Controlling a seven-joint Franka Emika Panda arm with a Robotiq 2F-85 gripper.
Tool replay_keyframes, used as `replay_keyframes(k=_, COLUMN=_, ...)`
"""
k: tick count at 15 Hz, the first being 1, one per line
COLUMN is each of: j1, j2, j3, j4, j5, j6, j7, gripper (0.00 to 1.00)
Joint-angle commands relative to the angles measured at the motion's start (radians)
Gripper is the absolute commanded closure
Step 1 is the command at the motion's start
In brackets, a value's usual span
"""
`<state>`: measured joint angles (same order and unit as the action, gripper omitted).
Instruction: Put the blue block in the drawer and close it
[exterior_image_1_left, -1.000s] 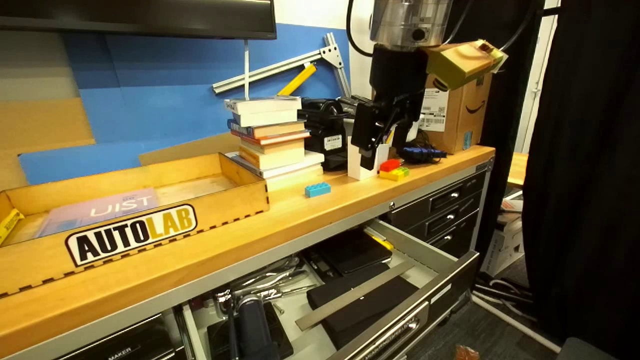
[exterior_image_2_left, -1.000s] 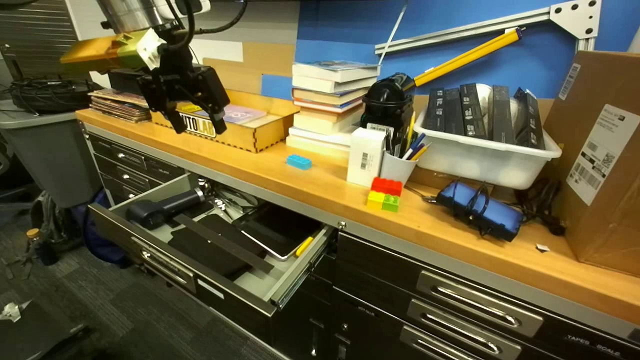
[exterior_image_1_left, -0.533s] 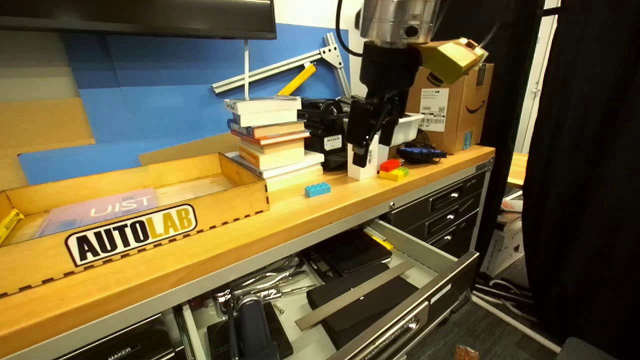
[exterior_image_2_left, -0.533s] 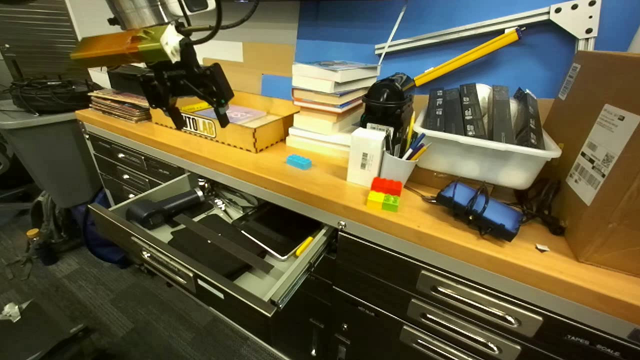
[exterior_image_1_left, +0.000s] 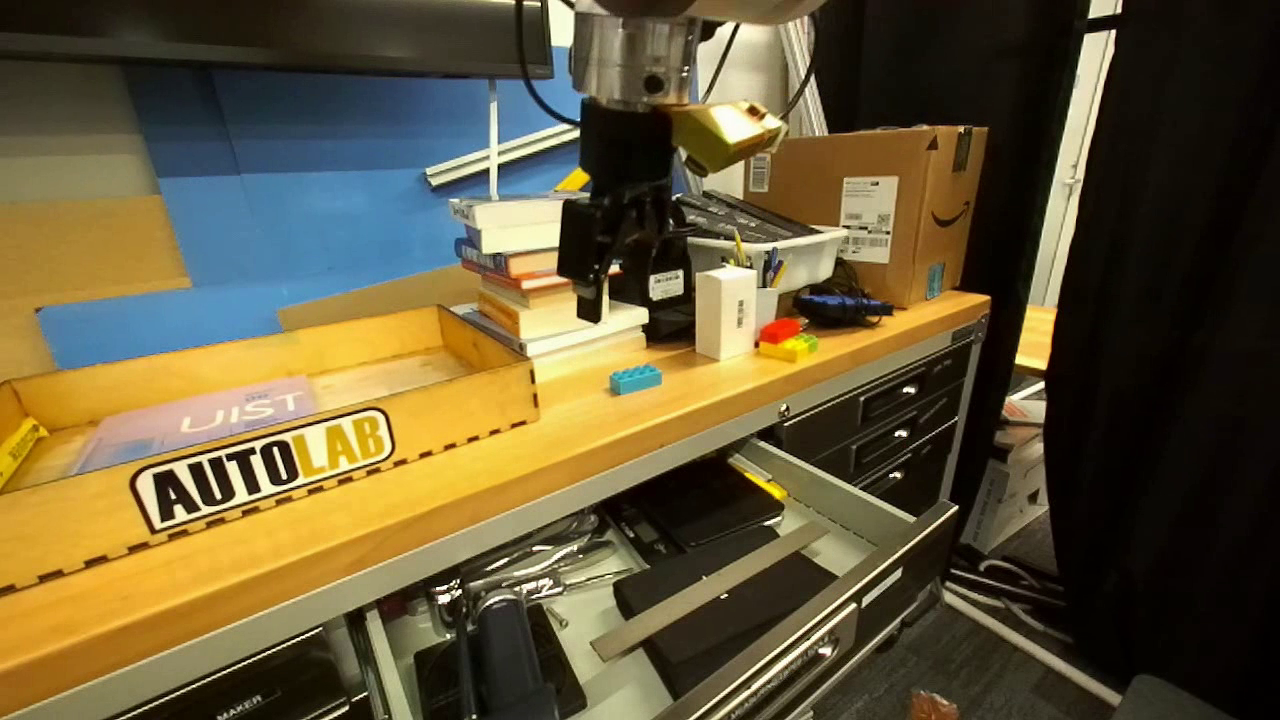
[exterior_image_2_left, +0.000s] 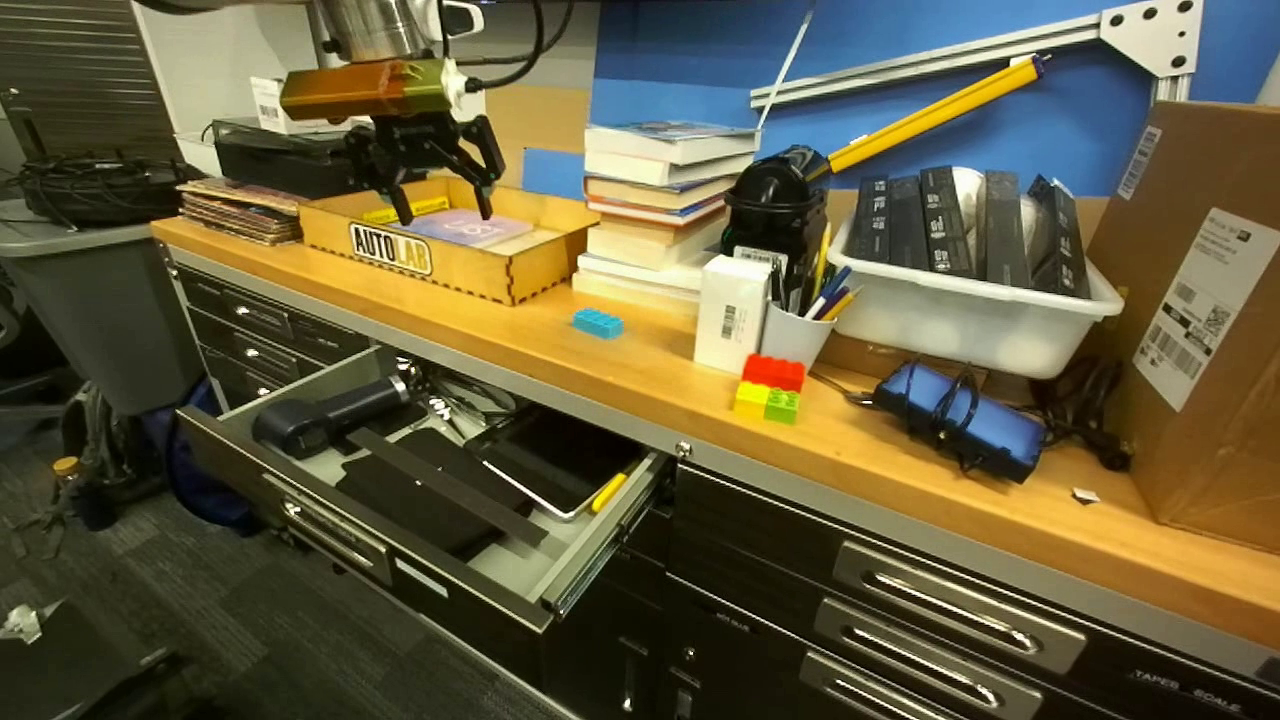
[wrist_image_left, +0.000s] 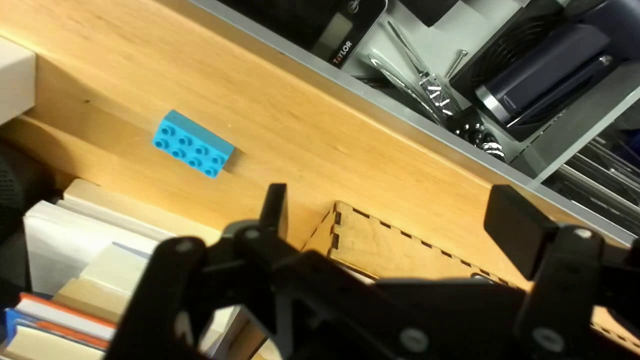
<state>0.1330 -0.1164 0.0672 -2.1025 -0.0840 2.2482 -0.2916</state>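
Observation:
The blue block lies studs up on the wooden bench top, in both exterior views (exterior_image_1_left: 635, 379) (exterior_image_2_left: 598, 323) and left of centre in the wrist view (wrist_image_left: 192, 145). The drawer is pulled open below the bench edge, in both exterior views (exterior_image_1_left: 822, 612) (exterior_image_2_left: 420, 560); part of its inside shows at the upper right of the wrist view (wrist_image_left: 592, 115). My gripper is open and empty, its fingers wide apart in the wrist view (wrist_image_left: 395, 215). It hangs above the bench, higher than the block and apart from it, in both exterior views (exterior_image_1_left: 622, 285) (exterior_image_2_left: 445, 212).
A wooden tray (exterior_image_2_left: 450, 262) and stacked books (exterior_image_2_left: 655, 220) stand near the block. A white box (exterior_image_2_left: 730, 312), a pen cup (exterior_image_2_left: 795, 338) and red, yellow and green bricks (exterior_image_2_left: 770, 385) stand farther along. The drawer holds a dark tool (exterior_image_2_left: 335, 415), a metal strip (exterior_image_2_left: 450, 488) and flat dark things.
My gripper has moved across the bench, leftward in one exterior picture and rightward in another, from before the white box to before the books. It stays open. Block and drawer have not moved.

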Motion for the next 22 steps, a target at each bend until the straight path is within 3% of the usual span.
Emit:
replay_keyframes(k=1, j1=-0.006, j2=0.183, j3=0.018, j4=0.148, j5=-0.041, j6=0.050, j7=-0.032, gripper=0.00)
replay_keyframes(k=6, j1=-0.013, j2=0.359, j3=0.003, j4=0.275, j5=-0.187, j6=0.120, j7=0.045, gripper=0.00)
replay_keyframes(k=14, j1=-0.077, j2=0.428, j3=-0.015, j4=0.362, j5=-0.175, j6=0.034, j7=-0.070, gripper=0.00)
replay_keyframes(k=17, j1=-0.073, j2=0.441, j3=-0.054, j4=0.343, j5=-0.235, j6=0.144, j7=0.045, gripper=0.00)
replay_keyframes(k=22, j1=-0.065, j2=0.480, j3=-0.083, j4=0.350, j5=-0.286, j6=0.220, j7=0.153, gripper=0.00)
